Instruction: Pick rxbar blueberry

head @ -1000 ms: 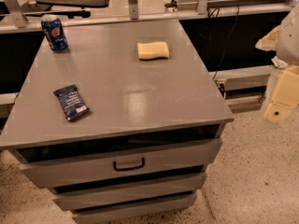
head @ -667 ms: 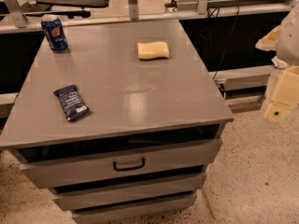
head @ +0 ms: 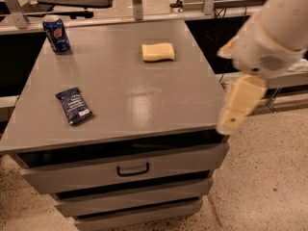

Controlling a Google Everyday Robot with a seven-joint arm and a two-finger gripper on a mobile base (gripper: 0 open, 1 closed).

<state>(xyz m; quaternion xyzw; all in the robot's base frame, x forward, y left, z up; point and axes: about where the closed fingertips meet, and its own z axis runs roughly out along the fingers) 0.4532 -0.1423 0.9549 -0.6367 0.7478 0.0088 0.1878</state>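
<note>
The rxbar blueberry (head: 73, 106) is a flat dark navy wrapper with white lettering. It lies on the left front part of the grey cabinet top (head: 130, 81). My gripper (head: 237, 110) hangs at the right edge of the cabinet, near its front right corner, far to the right of the bar. It points downward and holds nothing that I can see.
An upright blue soda can (head: 56, 33) stands at the back left corner. A pale yellow sponge (head: 158, 52) lies at the back middle. The cabinet has drawers with a handle (head: 133, 169) in front. Benches and table legs stand behind; speckled floor lies to the right.
My arm and gripper have swung left toward the cabinet's right edge. The bar, can and sponge have not moved.
</note>
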